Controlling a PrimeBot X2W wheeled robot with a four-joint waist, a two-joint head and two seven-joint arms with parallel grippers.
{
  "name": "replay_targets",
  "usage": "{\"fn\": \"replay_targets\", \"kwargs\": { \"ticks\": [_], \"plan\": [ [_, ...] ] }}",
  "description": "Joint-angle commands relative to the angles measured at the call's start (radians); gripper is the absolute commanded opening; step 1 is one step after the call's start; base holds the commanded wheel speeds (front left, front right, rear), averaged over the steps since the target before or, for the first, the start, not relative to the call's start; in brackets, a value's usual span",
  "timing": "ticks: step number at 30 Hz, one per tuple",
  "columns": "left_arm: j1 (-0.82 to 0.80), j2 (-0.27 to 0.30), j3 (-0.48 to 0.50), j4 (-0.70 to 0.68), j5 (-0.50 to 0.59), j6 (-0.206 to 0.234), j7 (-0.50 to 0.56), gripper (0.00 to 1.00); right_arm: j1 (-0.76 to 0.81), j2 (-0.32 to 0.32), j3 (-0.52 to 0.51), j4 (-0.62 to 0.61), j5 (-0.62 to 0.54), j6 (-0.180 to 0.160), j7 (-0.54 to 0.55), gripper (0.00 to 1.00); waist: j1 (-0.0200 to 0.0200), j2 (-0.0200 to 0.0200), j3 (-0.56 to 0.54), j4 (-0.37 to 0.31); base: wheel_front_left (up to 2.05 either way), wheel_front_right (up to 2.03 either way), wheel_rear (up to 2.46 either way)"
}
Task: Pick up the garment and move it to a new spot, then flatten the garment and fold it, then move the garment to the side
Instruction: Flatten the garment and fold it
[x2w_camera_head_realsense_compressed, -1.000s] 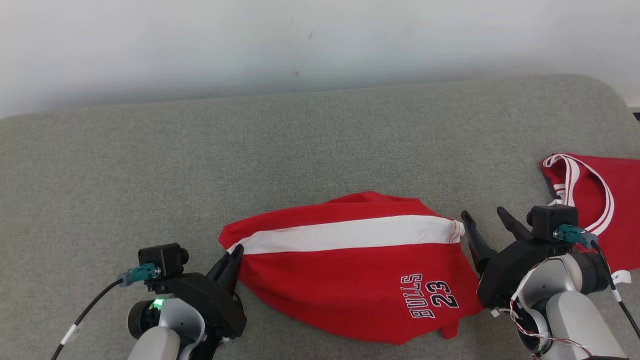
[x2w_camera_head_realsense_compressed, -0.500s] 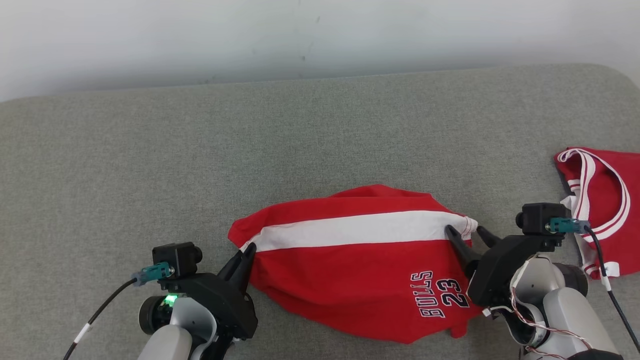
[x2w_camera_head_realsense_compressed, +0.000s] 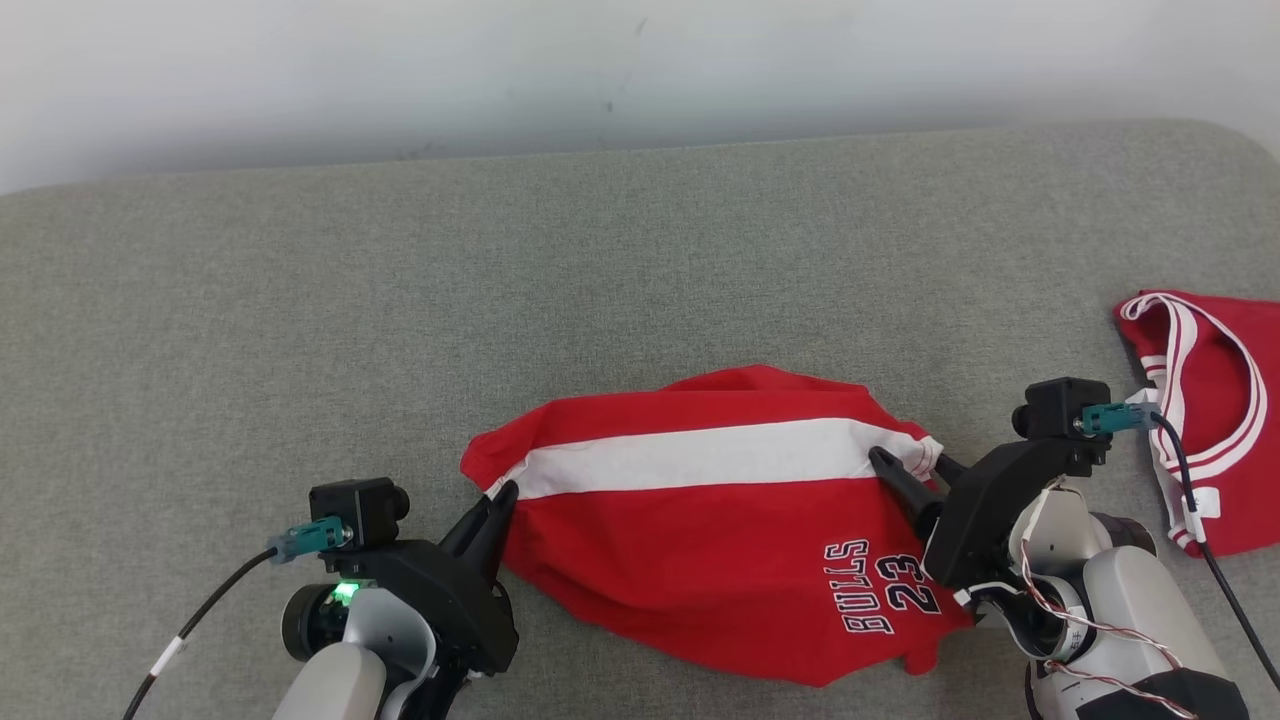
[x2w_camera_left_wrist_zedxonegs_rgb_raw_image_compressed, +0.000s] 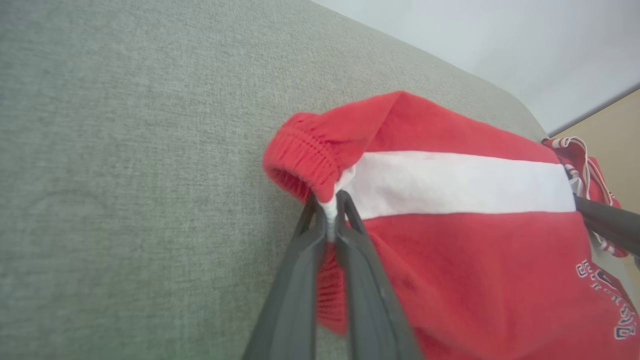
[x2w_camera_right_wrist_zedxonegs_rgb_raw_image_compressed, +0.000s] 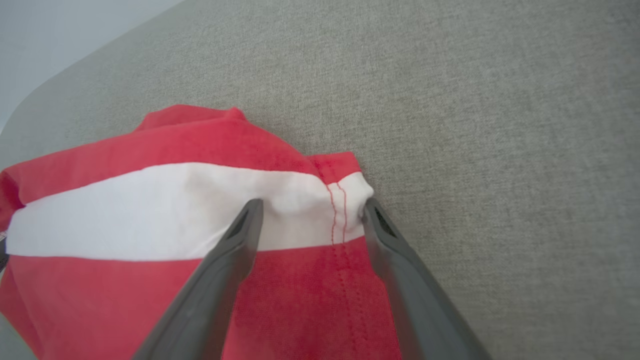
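Note:
The garment (x2w_camera_head_realsense_compressed: 720, 540) is a pair of red shorts with a white side stripe and "BULLS 23" lettering, lying crumpled on the grey padded surface. My left gripper (x2w_camera_head_realsense_compressed: 497, 492) is shut on the waistband end of the stripe; the left wrist view shows its fingers (x2w_camera_left_wrist_zedxonegs_rgb_raw_image_compressed: 325, 220) pinching the white fabric beside the ribbed red band (x2w_camera_left_wrist_zedxonegs_rgb_raw_image_compressed: 295, 160). My right gripper (x2w_camera_head_realsense_compressed: 910, 462) stands open, its two fingers straddling the hem end of the stripe (x2w_camera_right_wrist_zedxonegs_rgb_raw_image_compressed: 325, 210), one finger on the cloth (x2w_camera_right_wrist_zedxonegs_rgb_raw_image_compressed: 245, 225), the other at the hem's edge (x2w_camera_right_wrist_zedxonegs_rgb_raw_image_compressed: 375, 220).
A second red garment with white trim (x2w_camera_head_realsense_compressed: 1215, 410) lies at the right edge of the grey cushion (x2w_camera_head_realsense_compressed: 400, 300). A pale wall (x2w_camera_head_realsense_compressed: 600, 70) runs behind the cushion's far edge. Cables trail from both wrist cameras.
The right gripper has advanced leftward onto the hem end of the stripe, its fingers now straddling it. The left gripper stays shut on the waistband. The head camera has shifted slightly.

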Motion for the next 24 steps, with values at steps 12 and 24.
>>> {"fn": "replay_targets", "kwargs": {
  "ticks": [12,24],
  "plan": [
    [-0.008,0.014,-0.008,0.011,-0.018,-0.002,-0.010,0.00,0.016,-0.019,0.034,-0.040,0.022,-0.002,0.041,0.26,0.0000,-0.0001,-0.009,0.001,0.00,0.00,0.00],
    [-0.026,0.009,0.019,-0.032,-0.122,-0.002,-0.017,0.00,-0.052,-0.018,0.027,-0.068,0.016,-0.002,-0.046,0.00,0.0000,-0.0001,-0.014,-0.001,0.00,0.00,0.00]
  ]
}}
